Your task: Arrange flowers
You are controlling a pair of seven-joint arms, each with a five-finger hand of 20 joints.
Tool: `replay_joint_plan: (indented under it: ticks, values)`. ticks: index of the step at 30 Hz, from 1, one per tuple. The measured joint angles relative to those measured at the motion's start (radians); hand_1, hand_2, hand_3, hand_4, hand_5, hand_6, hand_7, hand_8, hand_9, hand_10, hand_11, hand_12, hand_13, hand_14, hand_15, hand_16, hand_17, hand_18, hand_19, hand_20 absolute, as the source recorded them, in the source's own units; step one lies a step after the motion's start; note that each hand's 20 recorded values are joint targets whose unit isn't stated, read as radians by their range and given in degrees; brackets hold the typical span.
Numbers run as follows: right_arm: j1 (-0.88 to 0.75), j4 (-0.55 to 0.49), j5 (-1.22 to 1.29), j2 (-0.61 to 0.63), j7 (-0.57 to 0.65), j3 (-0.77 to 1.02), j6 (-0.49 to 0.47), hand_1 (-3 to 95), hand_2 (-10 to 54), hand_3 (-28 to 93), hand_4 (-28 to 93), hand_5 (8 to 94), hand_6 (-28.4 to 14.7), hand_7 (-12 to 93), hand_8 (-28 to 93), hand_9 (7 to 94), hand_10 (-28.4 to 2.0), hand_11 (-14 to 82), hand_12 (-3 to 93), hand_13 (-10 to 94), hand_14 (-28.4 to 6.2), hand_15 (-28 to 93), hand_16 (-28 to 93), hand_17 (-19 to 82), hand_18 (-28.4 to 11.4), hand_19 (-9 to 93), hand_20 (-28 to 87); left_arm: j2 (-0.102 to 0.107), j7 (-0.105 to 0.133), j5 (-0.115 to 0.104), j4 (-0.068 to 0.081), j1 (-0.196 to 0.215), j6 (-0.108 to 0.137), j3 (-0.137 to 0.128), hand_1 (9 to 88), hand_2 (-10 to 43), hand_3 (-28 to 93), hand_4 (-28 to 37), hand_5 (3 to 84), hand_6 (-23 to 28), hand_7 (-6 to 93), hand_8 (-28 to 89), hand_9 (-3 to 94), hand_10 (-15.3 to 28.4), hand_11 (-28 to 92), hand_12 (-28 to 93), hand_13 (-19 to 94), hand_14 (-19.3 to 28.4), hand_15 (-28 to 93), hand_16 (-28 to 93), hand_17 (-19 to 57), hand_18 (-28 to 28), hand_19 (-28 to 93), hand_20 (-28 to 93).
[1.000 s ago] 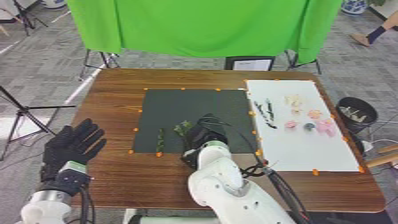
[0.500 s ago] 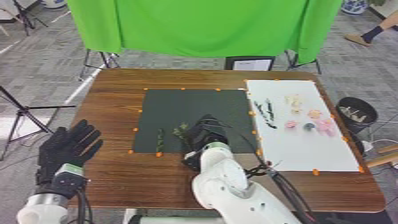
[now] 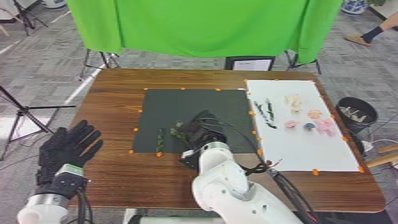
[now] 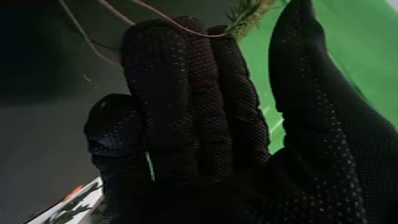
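Head view: holds right hand [image 3: 204, 132] over dark mat [image 3: 169, 107], beside green sprig [image 3: 179, 132]; holds left hand [image 3: 64, 152] near left edge of table [image 3: 120, 177], with straight, spread fingers. Has pink flowers [image 3: 322, 124] on white sheet [image 3: 302, 155].

Right wrist view: extends fingers [image 4: 162, 95] nearly straight, with thumb apart, near sprig, perhaps touching.

Head view: high at the table's [image 3: 115, 100] near side, facing forward and down, farther off; table mid-frame, green cloth [image 3: 204, 30] top centre. Right wrist view: very close, facing along the right robot hand [image 3: 204, 131]. Both share that hand, dark mat [image 3: 195, 102], cloth.
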Motion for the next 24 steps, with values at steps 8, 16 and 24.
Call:
replay_joint_plan:
  ticks: [8, 16, 24]
  values:
    - [0.015, -0.003, -0.030, 0.011, -0.009, -0.025, 0.116, 38.9, -9.5, 78, -25, 69.1, -5.7, 23, -13, 75.9, -17.0, 20.6, 17.4, 83, -9.6, 51, 24, 51, -22.1, 93, 31, -0.005, -0.001, 0.000, 0.000, 0.000, -0.001, 0.000, 28.0, 13.4, 75, -26.7, 50.0, 9.9, 16.7, -8, 42.0, 16.5, 25, 13, 30, 16.8, 43, -7, -6.0, 17.6, 42, 12]
    - [0.015, -0.035, -0.028, 0.028, -0.005, -0.022, 0.066, 39.1, -9.5, 77, -23, 70.4, -5.7, 20, -12, 73.7, -17.7, 15.4, 14.8, 84, -9.6, 47, 25, 52, -22.0, 93, 29, -0.006, -0.001, -0.003, 0.001, 0.001, -0.001, -0.003, 28.1, 13.9, 75, -26.8, 50.1, 10.0, 16.6, -8, 42.2, 16.6, 25, 13, 30, 16.8, 43, -7, -6.1, 17.7, 42, 12]
    - [-0.010, -0.094, -0.096, 0.090, -0.011, -0.007, 0.033, 41.6, 2.2, 76, -22, 71.1, -5.9, 33, 13, 73.4, -19.2, 13.9, 13.9, 85, -9.7, 47, 24, 52, -21.6, 93, 29, -0.014, 0.005, -0.006, 0.001, 0.010, -0.007, -0.013, 28.3, 14.6, 75, -27.0, 50.2, 10.1, 16.5, -8, 42.3, 16.5, 25, 13, 30, 16.8, 43, -8, -6.0, 17.7, 43, 12]
